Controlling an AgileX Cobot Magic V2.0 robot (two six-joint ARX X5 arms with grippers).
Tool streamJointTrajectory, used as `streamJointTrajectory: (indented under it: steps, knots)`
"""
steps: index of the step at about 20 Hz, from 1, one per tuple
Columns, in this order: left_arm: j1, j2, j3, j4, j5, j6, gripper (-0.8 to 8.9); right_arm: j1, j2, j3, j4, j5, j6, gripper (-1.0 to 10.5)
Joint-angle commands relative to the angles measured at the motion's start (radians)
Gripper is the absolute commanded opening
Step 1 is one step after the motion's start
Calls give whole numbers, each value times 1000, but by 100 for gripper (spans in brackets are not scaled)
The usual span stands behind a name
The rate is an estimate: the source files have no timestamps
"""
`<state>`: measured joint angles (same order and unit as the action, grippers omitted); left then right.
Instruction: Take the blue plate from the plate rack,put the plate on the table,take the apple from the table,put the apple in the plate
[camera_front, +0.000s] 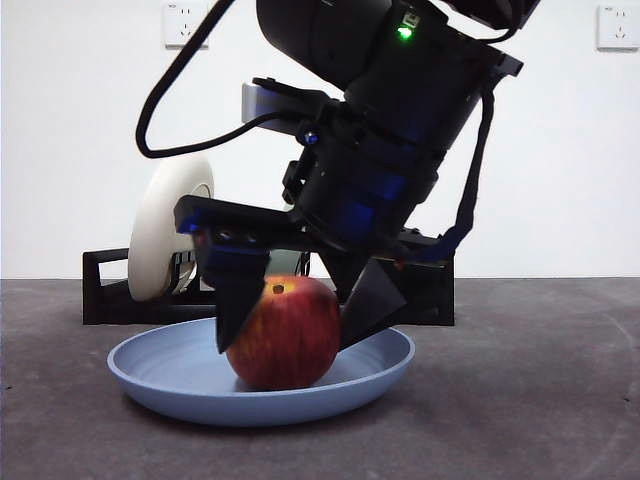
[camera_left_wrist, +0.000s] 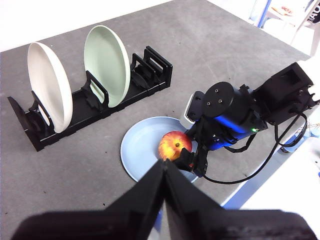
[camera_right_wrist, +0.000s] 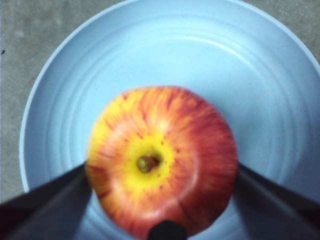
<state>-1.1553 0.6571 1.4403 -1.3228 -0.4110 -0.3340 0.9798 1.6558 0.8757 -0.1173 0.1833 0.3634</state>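
The apple (camera_front: 285, 335) sits in the blue plate (camera_front: 165, 370) on the table (camera_front: 540, 400), my right gripper (camera_front: 295, 315) opening around its sides.

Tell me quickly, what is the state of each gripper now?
Left gripper: shut, holding nothing, away from the plate.
Right gripper: opening around the apple, which sits in the blue plate.

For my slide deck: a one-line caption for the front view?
Right gripper opens around the apple resting in the blue plate, plate rack behind.
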Motion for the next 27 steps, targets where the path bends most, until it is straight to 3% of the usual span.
streamJointTrajectory:
  steps: [1, 5, 7, 10, 15, 17, 19, 27]
  knots:
    - [-2, 0, -6, 4, 0, -7, -8, 1, 9, -3, 5, -1, 11, 513]
    - [-2, 0, -6, 4, 8, -7, -8, 11, -27, 48, -73, -32, 2, 508]
    - [-2, 0, -6, 4, 21, -7, -8, 31, -74, 94, -151, 28, -16, 505]
    - [-2, 0, -6, 4, 28, -34, -8, 42, -157, 204, -354, 60, -53, 503]
    - [-2, 1, -6, 5, 127, -71, -3, 42, -330, 386, -691, 60, -52, 492]
    - [-2, 1, -6, 5, 126, -71, -3, 42, -405, 443, -795, 61, -53, 344]
    - [-2, 1, -6, 5, 126, -71, -3, 42, -480, 483, -919, 61, -64, 2]
    - [-2, 14, -6, 5, 123, -71, -3, 41, -720, 495, -1247, 141, -68, 1]
